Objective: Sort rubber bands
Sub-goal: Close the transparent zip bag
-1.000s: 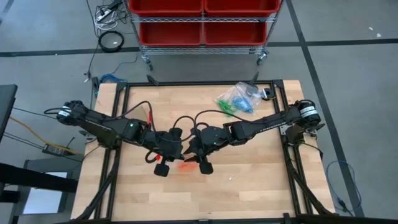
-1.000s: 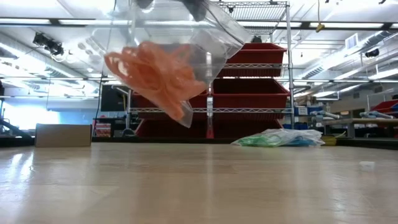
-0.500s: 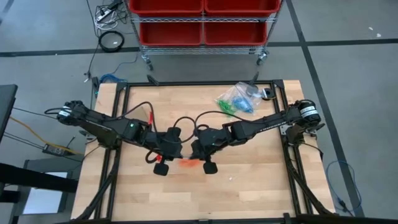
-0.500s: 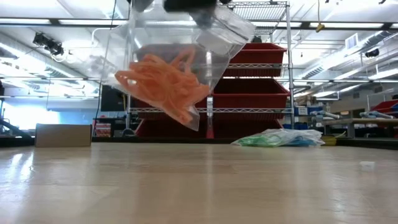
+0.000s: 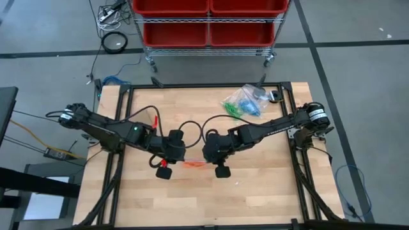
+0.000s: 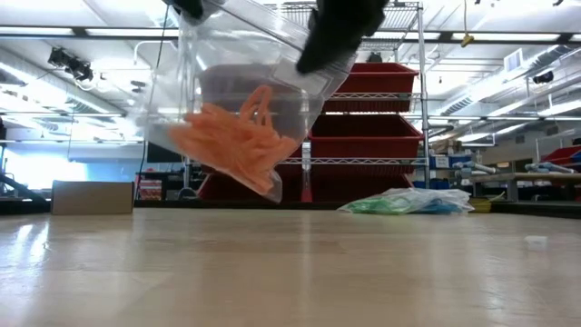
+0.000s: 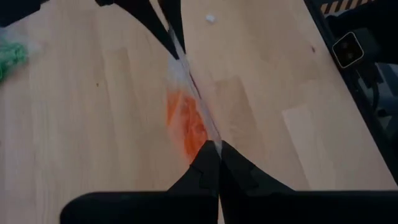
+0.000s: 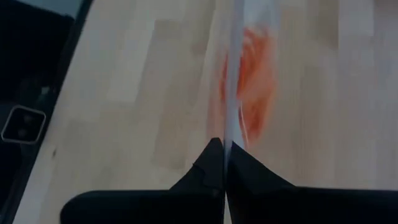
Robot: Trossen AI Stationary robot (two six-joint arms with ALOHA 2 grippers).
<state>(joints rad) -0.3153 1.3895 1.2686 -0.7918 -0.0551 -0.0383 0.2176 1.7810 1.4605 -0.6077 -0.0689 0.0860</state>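
The high view looked straight down over the whole table (image 5: 255, 191) and both arms. The low view sat at tabletop height, facing level toward red bins (image 6: 377, 109). Each wrist view looked closely down past its own fingers — all four shared the clear bag (image 6: 236, 118).

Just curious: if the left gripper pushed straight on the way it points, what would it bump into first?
Probably the tabletop, below the clear plastic bag of orange rubber bands that the left gripper pinches; depth is unclear.
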